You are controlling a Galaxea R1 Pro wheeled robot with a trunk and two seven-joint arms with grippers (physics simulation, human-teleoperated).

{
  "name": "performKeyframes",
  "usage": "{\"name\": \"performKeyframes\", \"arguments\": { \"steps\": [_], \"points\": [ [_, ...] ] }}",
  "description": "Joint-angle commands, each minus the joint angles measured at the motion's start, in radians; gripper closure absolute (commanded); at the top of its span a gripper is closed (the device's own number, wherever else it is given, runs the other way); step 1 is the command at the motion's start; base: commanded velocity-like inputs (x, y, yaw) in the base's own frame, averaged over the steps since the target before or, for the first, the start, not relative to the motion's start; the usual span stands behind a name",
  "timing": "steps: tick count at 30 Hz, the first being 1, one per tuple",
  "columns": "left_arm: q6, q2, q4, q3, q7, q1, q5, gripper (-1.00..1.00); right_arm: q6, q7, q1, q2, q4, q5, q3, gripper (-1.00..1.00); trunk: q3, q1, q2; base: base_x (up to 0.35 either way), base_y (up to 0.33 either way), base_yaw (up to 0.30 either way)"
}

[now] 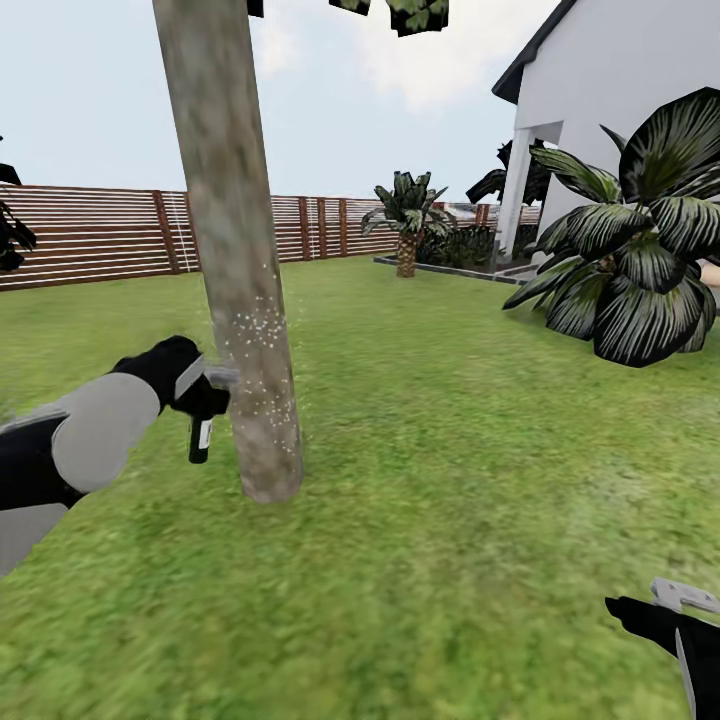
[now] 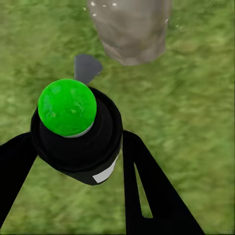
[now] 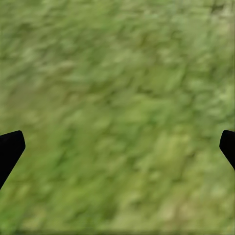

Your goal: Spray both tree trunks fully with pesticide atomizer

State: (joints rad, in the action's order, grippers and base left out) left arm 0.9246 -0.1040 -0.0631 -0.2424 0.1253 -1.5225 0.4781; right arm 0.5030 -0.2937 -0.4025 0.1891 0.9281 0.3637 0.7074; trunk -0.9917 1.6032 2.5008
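The left end effector (image 1: 205, 385) grips the pesticide atomizer (image 1: 200, 437) just beside the speckled tree trunk (image 1: 240, 300); small, rigid and probably light, it is best pinched mid-body, while the right end effector (image 3: 117, 147) hangs released.

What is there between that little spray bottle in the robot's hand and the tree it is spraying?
Nothing visible. The left gripper holds the spray bottle right beside the tree trunk, with only open air and grass between them. White specks already dot the bark at gripper height.
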Motion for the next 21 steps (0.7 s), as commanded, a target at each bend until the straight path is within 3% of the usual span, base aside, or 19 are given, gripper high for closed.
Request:
{"name": "performKeyframes", "arguments": {
  "steps": [1,7,21],
  "points": [
    [-0.006,0.000,0.000,-0.002,0.008,0.012,0.013,1.00,0.003,-0.009,-0.001,0.000,0.002,0.011,0.003,-1.00,-0.001,-0.001,0.001,0.000,0.000,0.000],
    [-0.089,0.000,0.004,-0.002,0.008,0.109,0.013,1.00,0.002,-0.009,-0.001,0.000,0.002,0.011,0.003,-1.00,-0.001,-0.001,0.001,0.000,0.000,0.000],
    [-0.358,-0.001,0.004,-0.006,0.007,0.353,0.006,1.00,0.002,-0.009,-0.001,-0.001,0.002,0.012,0.001,-1.00,-0.001,-0.001,0.001,0.000,0.000,0.000]
  ]
}}
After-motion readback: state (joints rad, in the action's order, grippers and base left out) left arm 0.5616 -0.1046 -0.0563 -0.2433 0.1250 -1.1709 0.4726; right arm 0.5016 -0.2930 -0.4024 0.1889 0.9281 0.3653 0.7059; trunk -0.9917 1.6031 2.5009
